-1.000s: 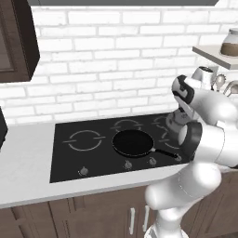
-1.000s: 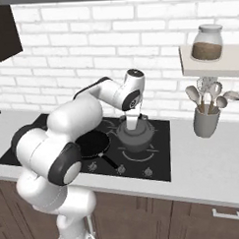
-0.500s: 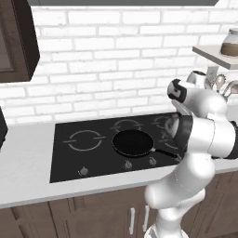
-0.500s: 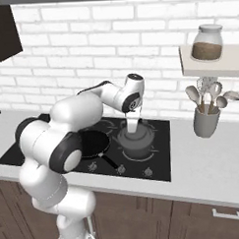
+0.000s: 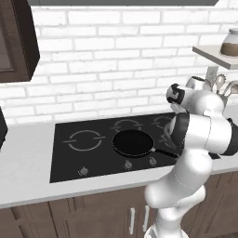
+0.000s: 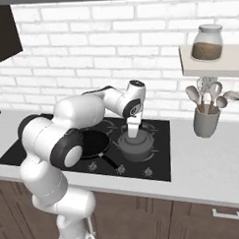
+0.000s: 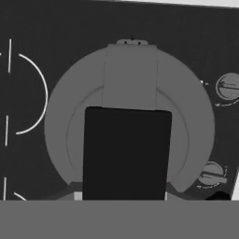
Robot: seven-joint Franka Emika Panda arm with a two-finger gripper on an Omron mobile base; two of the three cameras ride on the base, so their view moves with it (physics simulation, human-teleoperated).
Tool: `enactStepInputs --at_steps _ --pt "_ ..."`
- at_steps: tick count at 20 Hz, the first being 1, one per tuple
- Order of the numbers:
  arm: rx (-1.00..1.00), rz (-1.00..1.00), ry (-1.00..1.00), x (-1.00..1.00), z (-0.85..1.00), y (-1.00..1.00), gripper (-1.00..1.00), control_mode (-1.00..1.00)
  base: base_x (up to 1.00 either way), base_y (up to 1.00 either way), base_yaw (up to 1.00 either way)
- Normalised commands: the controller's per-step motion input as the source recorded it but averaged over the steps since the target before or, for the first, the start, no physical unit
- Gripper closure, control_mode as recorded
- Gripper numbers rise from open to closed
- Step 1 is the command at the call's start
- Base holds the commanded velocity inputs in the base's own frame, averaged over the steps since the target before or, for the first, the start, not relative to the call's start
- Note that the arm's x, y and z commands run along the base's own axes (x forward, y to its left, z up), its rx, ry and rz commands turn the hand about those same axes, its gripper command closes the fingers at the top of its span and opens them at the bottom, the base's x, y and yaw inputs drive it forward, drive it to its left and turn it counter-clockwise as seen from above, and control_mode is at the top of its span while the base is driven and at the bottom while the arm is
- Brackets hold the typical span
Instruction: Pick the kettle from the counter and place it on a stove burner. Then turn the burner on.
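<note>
The kettle [image 6: 138, 147], squat and silvery-grey, is low on the right side of the black stove [image 6: 158, 161], beside the frying pan. My gripper [image 6: 133, 135] points straight down from above and is shut on the kettle's dark arched handle. In the hand view the handle [image 7: 127, 154] fills the centre, with the round kettle body [image 7: 189, 126] spreading out beneath it over the dark glass. Whether the kettle's base touches the burner I cannot tell. The pale counter [image 6: 207, 169] runs on to the right of the stove.
A black frying pan [image 6: 93, 143] sits on the stove's middle burner, its handle pointing to the front. Burner knobs [image 6: 121, 169] line the stove's front edge. A grey utensil cup [image 6: 207, 122] stands on the right, under a shelf with a jar [image 6: 207, 43].
The kettle has come down a little over the right side of the stove, still in my grip. My arm's elbow has swung slightly.
</note>
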Motion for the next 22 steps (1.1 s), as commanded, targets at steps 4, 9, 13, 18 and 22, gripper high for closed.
enactStepInputs --at_steps 4,9,13,18,22 --pt "0.00 0.00 -0.09 0.14 -0.02 -0.03 1.00 -1.00 0.00 0.00 0.00" --pt "0.00 0.00 -0.04 0.34 0.00 -0.11 1.00 -1.00 0.00 0.00 0.00" --pt "0.00 0.00 -0.01 0.26 0.00 -0.06 1.00 -1.00 0.00 0.00 0.00" --pt "0.00 0.00 -0.03 0.06 0.01 -0.03 1.00 -1.00 0.00 0.00 0.00" --pt "0.00 0.00 -0.03 0.11 0.00 -0.02 1.00 -1.00 0.00 0.00 0.00"
